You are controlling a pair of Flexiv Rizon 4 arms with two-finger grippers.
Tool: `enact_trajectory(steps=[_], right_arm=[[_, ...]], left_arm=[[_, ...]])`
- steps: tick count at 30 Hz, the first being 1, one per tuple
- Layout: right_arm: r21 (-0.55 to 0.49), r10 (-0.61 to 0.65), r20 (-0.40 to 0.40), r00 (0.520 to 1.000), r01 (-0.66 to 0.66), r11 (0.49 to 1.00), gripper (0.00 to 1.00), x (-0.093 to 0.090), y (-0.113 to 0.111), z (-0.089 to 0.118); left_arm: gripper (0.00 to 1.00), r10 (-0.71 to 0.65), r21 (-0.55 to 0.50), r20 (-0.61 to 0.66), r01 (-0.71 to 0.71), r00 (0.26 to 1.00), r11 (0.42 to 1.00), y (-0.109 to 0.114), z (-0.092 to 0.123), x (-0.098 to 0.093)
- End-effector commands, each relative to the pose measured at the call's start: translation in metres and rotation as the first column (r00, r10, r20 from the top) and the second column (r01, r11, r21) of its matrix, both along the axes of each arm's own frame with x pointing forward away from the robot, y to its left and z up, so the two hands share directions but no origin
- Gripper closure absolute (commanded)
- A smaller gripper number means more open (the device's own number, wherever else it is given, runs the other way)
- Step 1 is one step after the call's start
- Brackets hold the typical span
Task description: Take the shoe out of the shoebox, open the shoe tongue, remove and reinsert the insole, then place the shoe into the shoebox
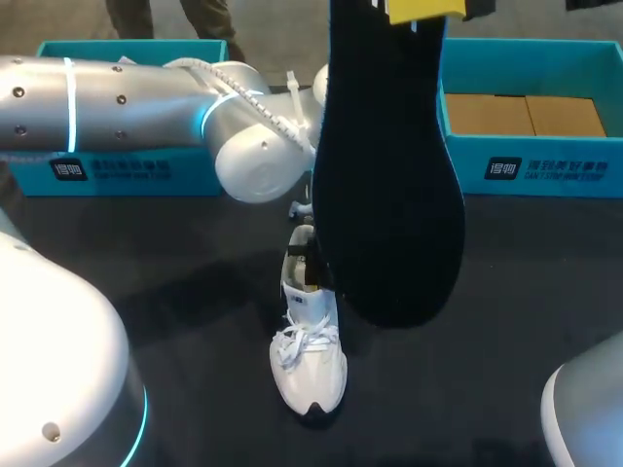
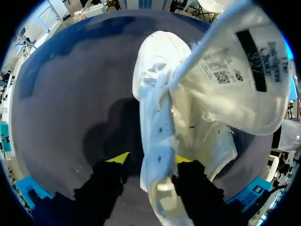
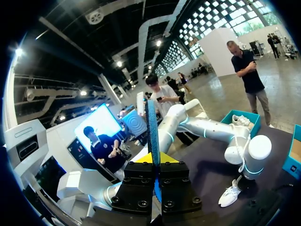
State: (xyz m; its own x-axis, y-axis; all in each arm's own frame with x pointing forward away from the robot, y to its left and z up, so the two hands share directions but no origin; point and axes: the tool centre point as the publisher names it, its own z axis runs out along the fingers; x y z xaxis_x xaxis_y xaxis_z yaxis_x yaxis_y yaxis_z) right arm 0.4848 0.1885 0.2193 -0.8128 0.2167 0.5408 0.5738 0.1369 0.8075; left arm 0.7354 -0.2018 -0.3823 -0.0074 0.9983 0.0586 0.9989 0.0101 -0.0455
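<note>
A white lace-up shoe [image 1: 310, 365] stands on the dark table, toe toward the near edge. My left gripper [image 2: 149, 160] is over its heel end, open, with the shoe's laced side flap [image 2: 157, 141] between its yellow-tipped fingers. The tongue [image 2: 235, 70] is folded up and back, showing its printed label. My right gripper [image 1: 425, 10] is raised high above the table, shut on the heel end of the black insole [image 1: 389, 195], which sticks out nearly level, toe end away from the gripper. In the right wrist view the insole [image 3: 151, 122] stands edge-on between the fingers, and the shoe [image 3: 229, 195] lies far below.
Two blue shoeboxes stand along the table's far edge: one at the back left [image 1: 97, 170] behind my left arm [image 1: 146, 97], the other at the back right [image 1: 531, 156] with brown cardboard inside. Dark tabletop [image 1: 195, 292] lies on both sides of the shoe.
</note>
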Motion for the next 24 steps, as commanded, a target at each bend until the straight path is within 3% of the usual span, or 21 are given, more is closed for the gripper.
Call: enact_trajectory(steps=[1,4,9,13,18,24], right_arm=[[-0.003,0.0,-0.002,1.0,0.0,1.0,1.0,0.0,0.002,0.002],[-0.003,0.0,-0.002,1.0,0.0,1.0,1.0,0.0,0.002,0.002],[-0.003,0.0,-0.002,1.0,0.0,1.0,1.0,0.0,0.002,0.002],[-0.003,0.0,-0.002,1.0,0.0,1.0,1.0,0.0,0.002,0.002],[-0.003,0.0,-0.002,1.0,0.0,1.0,1.0,0.0,0.002,0.002],[-0.003,0.0,-0.002,1.0,0.0,1.0,1.0,0.0,0.002,0.002]], left_arm=[[0.0,0.006,-0.037,0.004,-0.006,1.0,0.999,0.008,0.031,0.003],[0.0,0.025,-0.071,0.007,-0.024,1.0,0.997,0.007,0.046,0.006],[0.0,0.109,-0.219,-0.024,-0.111,0.994,0.969,0.006,0.097,0.019],[0.0,0.133,-0.309,-0.053,-0.143,0.99,0.94,0.012,0.123,0.024],[0.0,0.167,-0.466,-0.104,-0.197,0.98,0.862,0.026,0.155,0.031],[0.0,0.13,-0.648,-0.127,-0.182,0.983,0.74,0.046,0.172,0.031]])
